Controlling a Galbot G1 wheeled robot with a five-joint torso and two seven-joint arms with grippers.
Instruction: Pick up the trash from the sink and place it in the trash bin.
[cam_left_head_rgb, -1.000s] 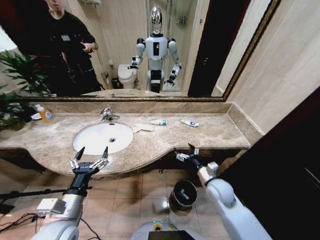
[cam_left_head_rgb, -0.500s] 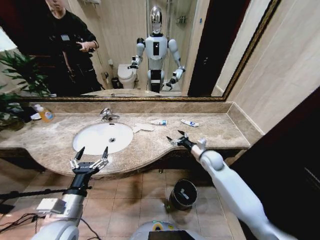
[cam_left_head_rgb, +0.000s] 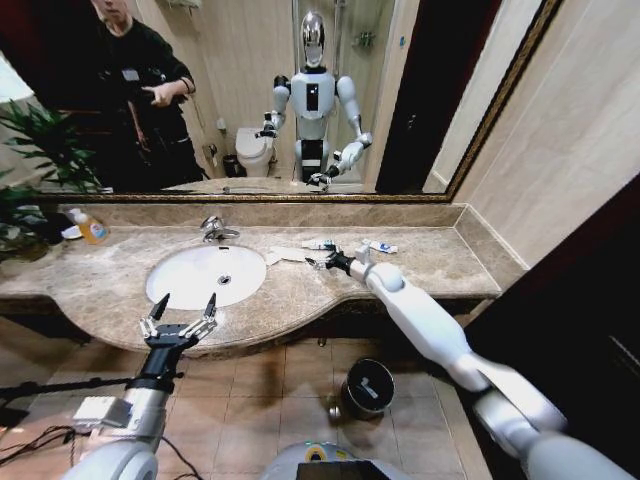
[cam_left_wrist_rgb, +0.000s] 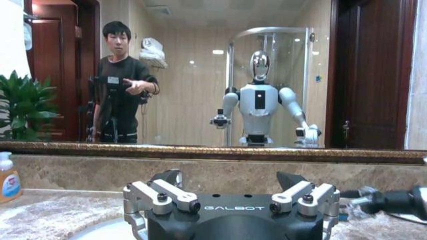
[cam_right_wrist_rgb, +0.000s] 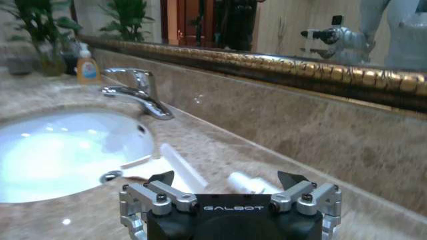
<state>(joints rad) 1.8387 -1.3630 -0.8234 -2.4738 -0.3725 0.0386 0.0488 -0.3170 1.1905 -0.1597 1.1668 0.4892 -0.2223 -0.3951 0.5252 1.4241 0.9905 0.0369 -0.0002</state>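
The white oval sink (cam_left_head_rgb: 185, 270) is set in the brown marble counter. Just to its right lies crumpled white paper (cam_left_head_rgb: 288, 254), with a small white tube (cam_left_head_rgb: 318, 244) beyond it and another tube (cam_left_head_rgb: 380, 246) farther right. My right gripper (cam_left_head_rgb: 321, 262) reaches over the counter, open, just short of the paper and the nearer tube. In the right wrist view the open right gripper (cam_right_wrist_rgb: 227, 181) frames that tube (cam_right_wrist_rgb: 248, 183), with the paper (cam_right_wrist_rgb: 175, 167) beside the basin (cam_right_wrist_rgb: 60, 150). My left gripper (cam_left_head_rgb: 180, 320) hangs open before the counter's front edge. The trash bin (cam_left_head_rgb: 350, 405) stands on the floor.
A chrome faucet (cam_left_head_rgb: 215, 230) rises behind the basin. An orange pump bottle (cam_left_head_rgb: 92, 229) and a plant (cam_left_head_rgb: 30, 160) stand at the far left. The mirror and a marble backsplash close the back; a wall closes the right end of the counter.
My right arm has swung left and reached over the counter to the paper and tube. The left arm has not moved.
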